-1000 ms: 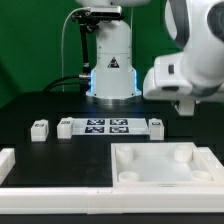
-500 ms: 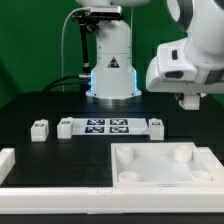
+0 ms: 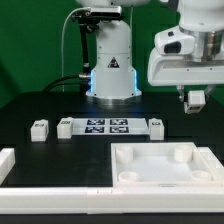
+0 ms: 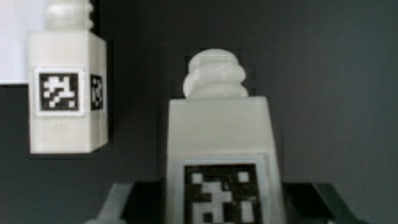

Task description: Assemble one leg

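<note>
The arm [image 3: 185, 50] has lifted and drawn right since a second ago; the big white tray [image 3: 118, 165] sits near right; the marker board [image 3: 105, 126] lies mid-table; the gripper [image 3: 196, 100] hangs high at far right, fingers clamped on the leg [image 4: 222, 150], held in the air; another leg [image 4: 68, 90] lies on the table beyond.

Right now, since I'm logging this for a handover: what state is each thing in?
gripper: raised, shut on the leg.
other legs: loose on the table, ungripped.
tray-like piece: flat on the table, no leg fitted.
</note>
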Available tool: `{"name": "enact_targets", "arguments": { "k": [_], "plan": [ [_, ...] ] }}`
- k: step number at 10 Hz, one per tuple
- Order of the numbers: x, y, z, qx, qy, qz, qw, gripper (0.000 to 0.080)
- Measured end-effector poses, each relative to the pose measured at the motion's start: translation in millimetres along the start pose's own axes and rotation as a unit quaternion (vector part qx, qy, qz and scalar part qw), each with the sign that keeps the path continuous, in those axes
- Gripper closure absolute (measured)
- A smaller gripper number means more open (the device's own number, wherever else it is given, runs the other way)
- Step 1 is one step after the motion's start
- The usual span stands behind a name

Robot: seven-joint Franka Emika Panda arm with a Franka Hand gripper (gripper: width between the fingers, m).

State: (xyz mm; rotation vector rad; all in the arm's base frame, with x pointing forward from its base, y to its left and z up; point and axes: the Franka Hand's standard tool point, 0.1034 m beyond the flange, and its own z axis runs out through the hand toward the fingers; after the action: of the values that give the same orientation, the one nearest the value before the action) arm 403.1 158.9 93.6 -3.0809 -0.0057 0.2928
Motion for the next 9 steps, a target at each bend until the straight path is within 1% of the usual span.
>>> {"name": "enact_targets", "arguments": {
  "k": [1,2,3,4,5,6,9],
  "plan": [
    [14.7,5.0,-7.1,0.002,0.031,-0.01,0.999,0.0509],
    [35.1,9.0,-15.5,0.009,0.091,-0.019,0.996,0.0509],
    [49.1,13.1,-22.3,0.014,0.136,-0.029,0.99,0.0509],
    [60.0,12.1,-29.4,0.024,0.189,-0.03,0.981,0.0509],
    [54.5,10.8,-25.1,0.026,0.201,-0.033,0.979,0.0509],
    [53.2,11.8,-23.5,0.024,0.191,-0.033,0.981,0.0509],
    [55.7,13.1,-24.4,0.023,0.192,-0.037,0.981,0.0509]
  ]
}}
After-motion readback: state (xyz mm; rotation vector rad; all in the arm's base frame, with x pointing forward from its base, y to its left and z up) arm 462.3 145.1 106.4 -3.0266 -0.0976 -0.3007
